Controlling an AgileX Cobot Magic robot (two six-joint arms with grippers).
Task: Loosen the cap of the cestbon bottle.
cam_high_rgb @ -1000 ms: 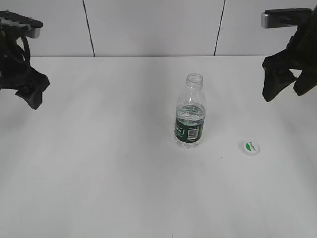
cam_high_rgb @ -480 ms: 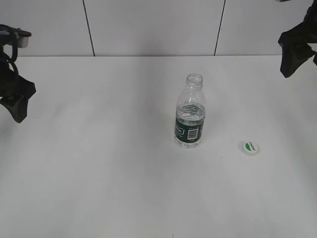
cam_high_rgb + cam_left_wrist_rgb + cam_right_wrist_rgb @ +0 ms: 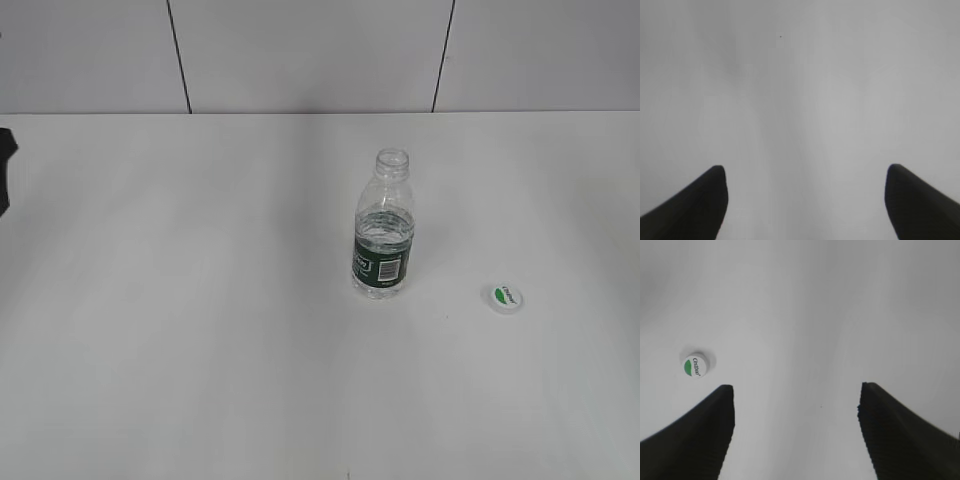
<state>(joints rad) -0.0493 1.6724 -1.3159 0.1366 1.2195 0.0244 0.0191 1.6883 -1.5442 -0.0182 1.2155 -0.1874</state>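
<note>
Wrist views: left pincer (image 3: 805, 200) and right pincer (image 3: 796, 432) both gape wide, empty.

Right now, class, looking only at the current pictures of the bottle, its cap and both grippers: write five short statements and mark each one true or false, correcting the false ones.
1. The cestbon bottle stands upright. True.
2. The cap is screwed onto the bottle. False: it lies on the table, apart from the bottle, and the neck is open.
3. The right gripper is open. True.
4. The left gripper grips the bottle. False: it is open, with only table between its fingers.
5. The bottle is empty. False: it holds some water.
</note>
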